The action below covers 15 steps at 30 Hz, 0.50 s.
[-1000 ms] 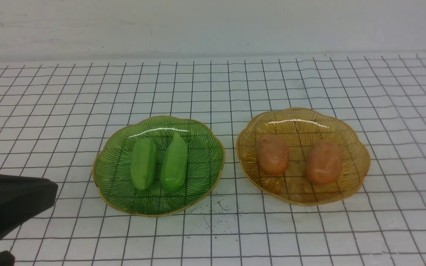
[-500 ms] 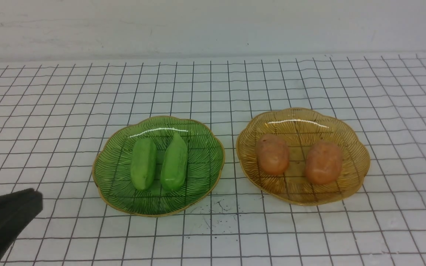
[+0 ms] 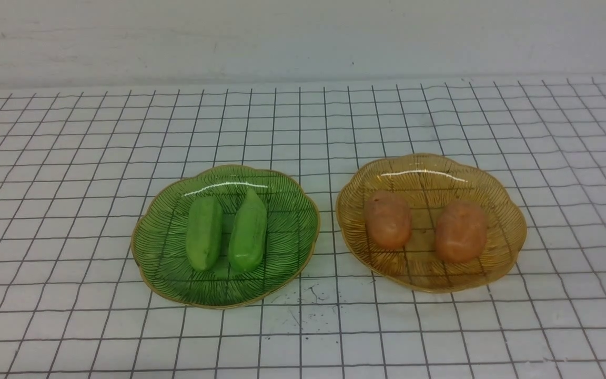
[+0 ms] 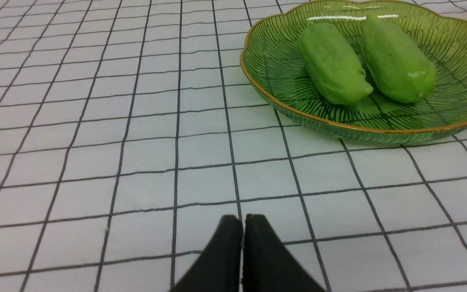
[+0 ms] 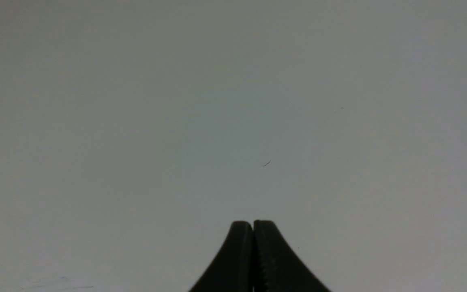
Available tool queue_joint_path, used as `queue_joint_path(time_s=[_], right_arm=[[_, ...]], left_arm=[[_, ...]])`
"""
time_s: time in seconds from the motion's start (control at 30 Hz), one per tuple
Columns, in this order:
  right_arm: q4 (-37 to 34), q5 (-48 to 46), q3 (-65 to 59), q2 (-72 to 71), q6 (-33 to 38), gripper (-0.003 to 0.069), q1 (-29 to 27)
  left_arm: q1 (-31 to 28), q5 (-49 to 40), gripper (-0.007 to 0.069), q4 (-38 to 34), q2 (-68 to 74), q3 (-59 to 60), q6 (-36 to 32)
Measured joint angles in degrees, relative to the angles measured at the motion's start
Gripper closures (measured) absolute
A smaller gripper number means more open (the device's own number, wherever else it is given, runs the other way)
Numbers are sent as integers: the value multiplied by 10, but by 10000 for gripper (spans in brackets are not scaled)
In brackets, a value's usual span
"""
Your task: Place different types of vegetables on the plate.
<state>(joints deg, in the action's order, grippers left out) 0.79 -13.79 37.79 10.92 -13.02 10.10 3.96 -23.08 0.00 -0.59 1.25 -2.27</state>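
Now the left gripper (image 4: 243, 221) is seen with its jaws pressed together and empty, low over the checked cloth (image 4: 116, 154), near the green plate (image 4: 270, 61). The right gripper (image 5: 253, 227) is also closed on nothing. Two cucumbers (image 3: 204, 231) (image 3: 249, 231) are laid side by side on the green plate, two potatoes (image 3: 387, 219) (image 3: 461, 230) on the yellow plate (image 3: 429, 168). The sorting seems finished; it is judged that no further grasp is needed.
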Motion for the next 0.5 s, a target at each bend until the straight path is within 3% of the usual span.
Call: queue_joint_path(time_s=[0.5], right_arm=[[0, 0, 0, 0, 0, 674, 0]], left_arm=[[0, 8, 632, 0, 0, 2, 0]])
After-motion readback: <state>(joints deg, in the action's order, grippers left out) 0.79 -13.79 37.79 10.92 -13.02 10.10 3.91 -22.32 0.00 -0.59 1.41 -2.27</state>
